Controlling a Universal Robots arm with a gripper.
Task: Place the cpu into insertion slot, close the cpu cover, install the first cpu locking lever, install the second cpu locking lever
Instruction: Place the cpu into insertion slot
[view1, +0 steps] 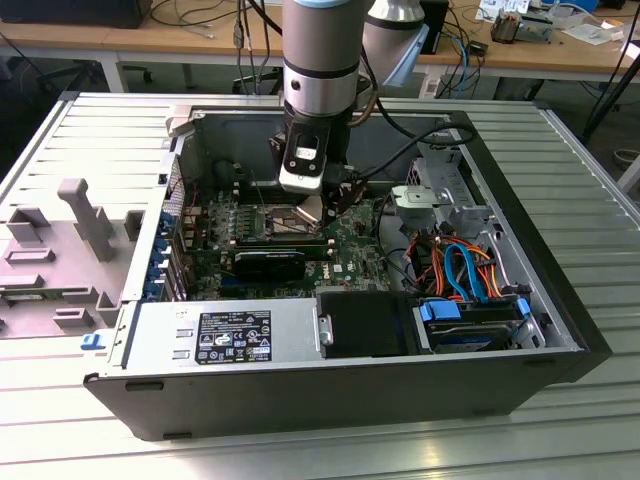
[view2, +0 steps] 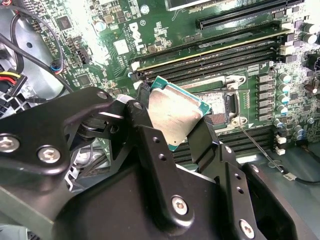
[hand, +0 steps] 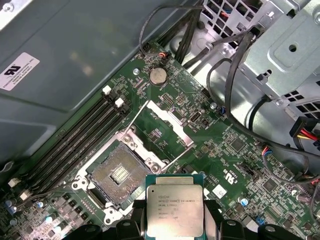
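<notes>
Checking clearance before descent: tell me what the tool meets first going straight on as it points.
Probably the open insertion slot or the board at its rim; the held cpu would touch first. Depth is unclear.

Arm (view1: 320, 50): round tube section in silver-grey metal, ending in a dark band above a black wrist block. A pale grey box (view1: 303, 165) with a dark window is fixed to the front of that block. A black cable (view1: 398, 153) leaves the wrist. Gripper (view2: 172, 117): matte black link bars and flat fingers (view2: 150, 147), joined at round pivots. Silver hex-socket screws (view2: 180, 205) sit in the black plates, with small open holes alongside.
</notes>
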